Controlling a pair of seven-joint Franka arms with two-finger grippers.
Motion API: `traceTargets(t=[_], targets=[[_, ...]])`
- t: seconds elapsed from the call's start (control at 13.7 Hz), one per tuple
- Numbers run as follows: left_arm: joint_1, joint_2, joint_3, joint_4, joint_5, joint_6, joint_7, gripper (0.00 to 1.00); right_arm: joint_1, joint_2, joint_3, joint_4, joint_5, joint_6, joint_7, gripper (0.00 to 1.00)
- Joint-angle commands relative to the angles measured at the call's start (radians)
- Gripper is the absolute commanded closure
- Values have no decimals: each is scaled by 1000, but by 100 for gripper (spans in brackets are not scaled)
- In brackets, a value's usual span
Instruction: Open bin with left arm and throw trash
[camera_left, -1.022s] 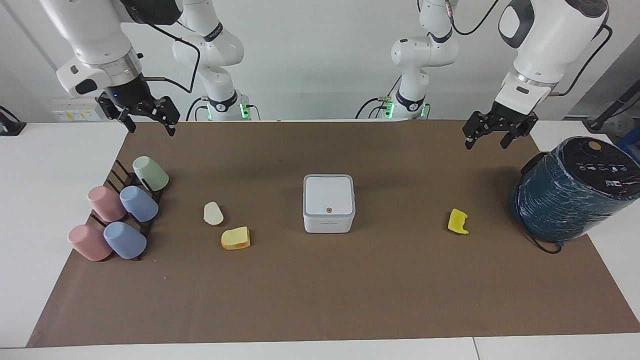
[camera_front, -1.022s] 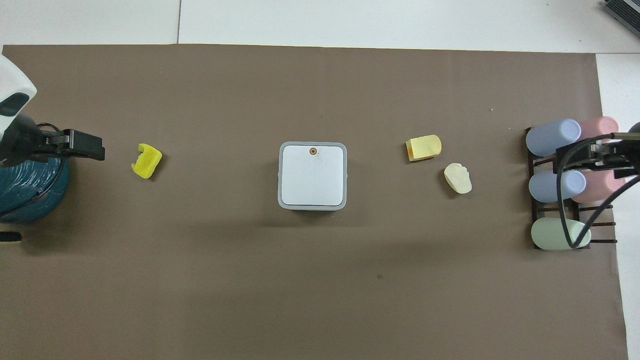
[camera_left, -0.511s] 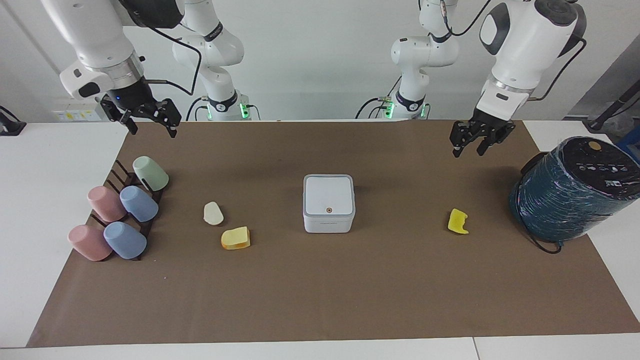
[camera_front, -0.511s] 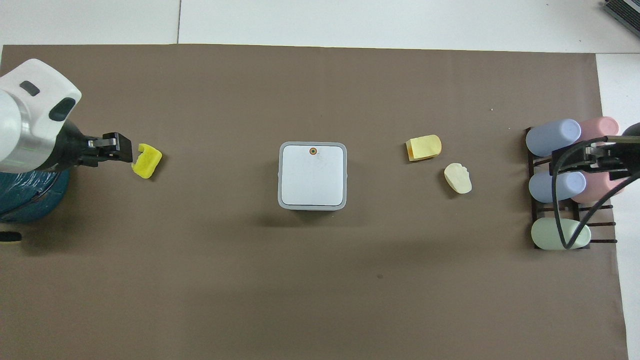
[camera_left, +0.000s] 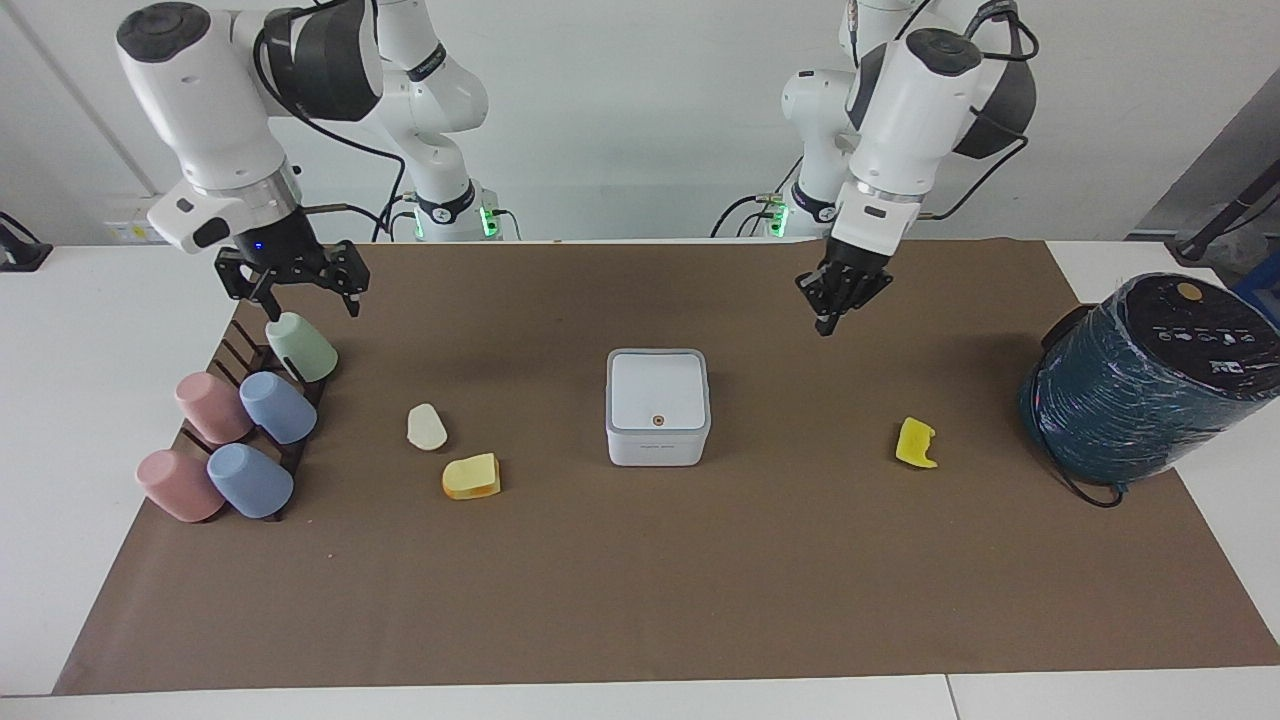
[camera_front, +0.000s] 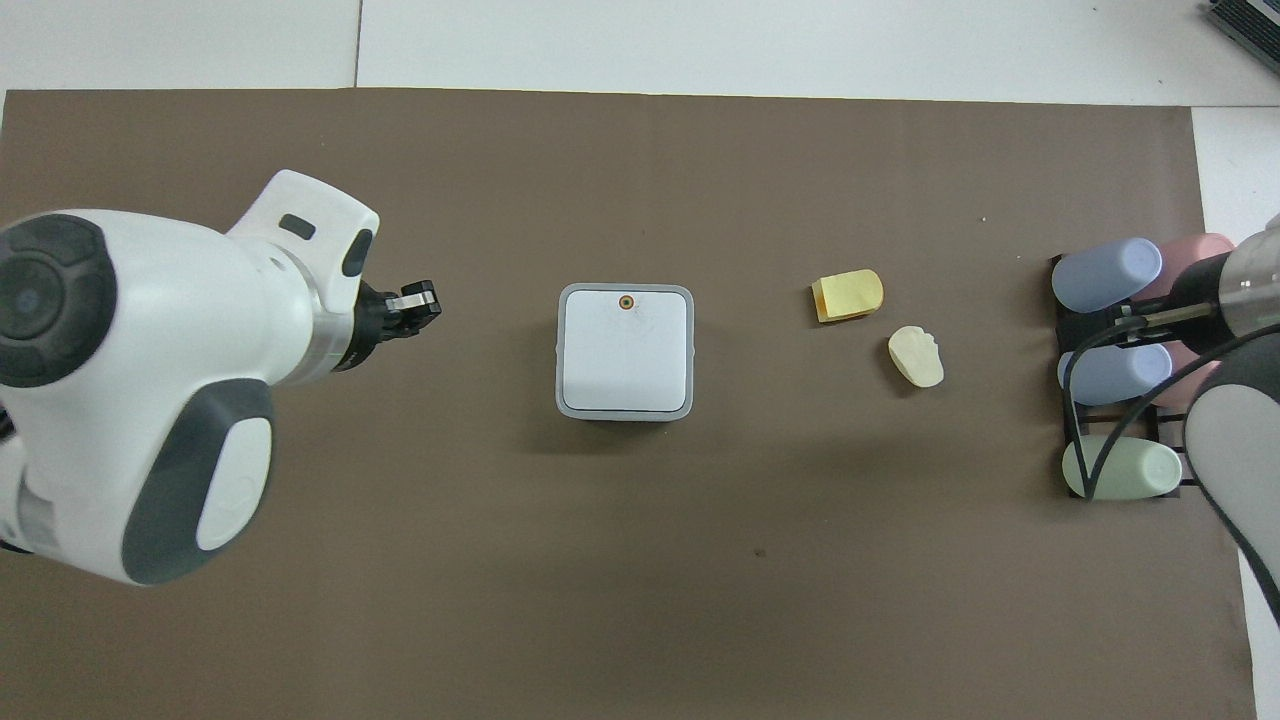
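Observation:
The bin (camera_left: 658, 405) (camera_front: 625, 350) stands mid-mat with its lid down and the orange button (camera_front: 626, 301) showing. My left gripper (camera_left: 828, 322) (camera_front: 425, 300) hangs shut and holding nothing over bare mat beside the bin, toward the left arm's end. The bright yellow scrap (camera_left: 916, 442) lies on that same side; the left arm hides it in the overhead view. A cream lump (camera_left: 426, 427) (camera_front: 917, 356) and a yellow-orange wedge (camera_left: 471, 476) (camera_front: 848, 296) lie toward the right arm's end. My right gripper (camera_left: 310, 300) is open above the blue cups.
A dark rack holds pink, blue and green cups (camera_left: 250, 420) (camera_front: 1110, 370) at the right arm's end. A large dark teal cylinder (camera_left: 1150, 375) stands at the left arm's end. A brown mat (camera_left: 640, 580) covers the table.
The left arm swung from near the teal cylinder toward the bin, and its gripper closed on the way. The right gripper dropped a little toward the blue cups.

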Motion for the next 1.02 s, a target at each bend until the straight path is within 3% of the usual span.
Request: traceTargets(t=[0.0, 0.37, 0.66, 0.88, 0.95], targets=[[-90, 73, 18, -25, -16, 169, -123, 100, -13, 54, 10, -77, 7, 109, -125, 0], [-176, 165, 18, -22, -117, 372, -148, 100, 4, 239, 11, -118, 107, 322, -347, 0], [-207, 217, 18, -10, -160, 461, -146, 100, 44, 270, 20, -224, 133, 476, -357, 0], [-211, 280, 18, 31, -160, 476, -149, 100, 68, 272, 20, -246, 134, 493, -353, 0], [-208, 282, 18, 31, -160, 479, -148, 100, 71, 276, 19, -253, 134, 510, -350, 5]])
